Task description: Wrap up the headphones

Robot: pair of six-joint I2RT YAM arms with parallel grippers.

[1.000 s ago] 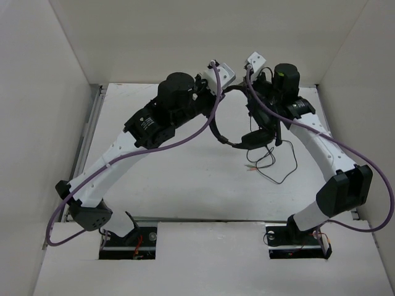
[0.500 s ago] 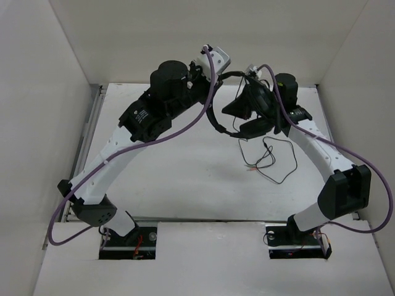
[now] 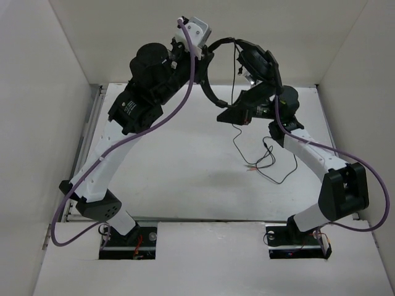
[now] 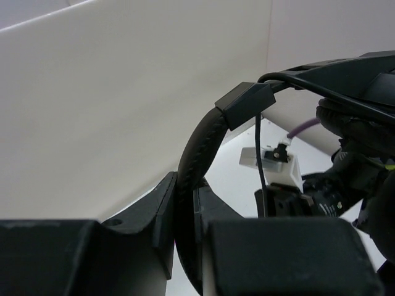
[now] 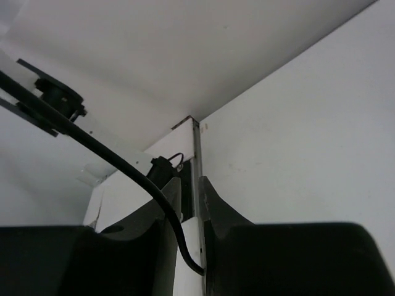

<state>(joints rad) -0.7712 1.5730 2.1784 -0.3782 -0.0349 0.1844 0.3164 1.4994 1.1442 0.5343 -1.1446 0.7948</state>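
The black headphones (image 3: 210,92) hang in the air at the back of the cell. My left gripper (image 3: 205,57) is raised and shut on the padded headband (image 4: 203,135), which passes between its jaws (image 4: 185,186). One earcup (image 3: 237,113) (image 3: 244,50) hangs high at the right; the other end merges with my right gripper and I cannot tell them apart. The thin black cord (image 3: 235,92) drops to the table, its plugs (image 3: 250,168) lying there. In the right wrist view the cord (image 5: 123,161) runs between the nearly closed jaws of that gripper (image 5: 192,203).
White walls close in the back and both sides. The table (image 3: 173,166) lies below the arms. Purple arm cables (image 3: 166,117) loop along both arms. A loose coil of cord (image 3: 271,161) lies in front of the right arm.
The left gripper has risen and moved toward the back wall, lifting the headphones well off the table. The cord now hangs stretched down from them, with less of it lying on the table.
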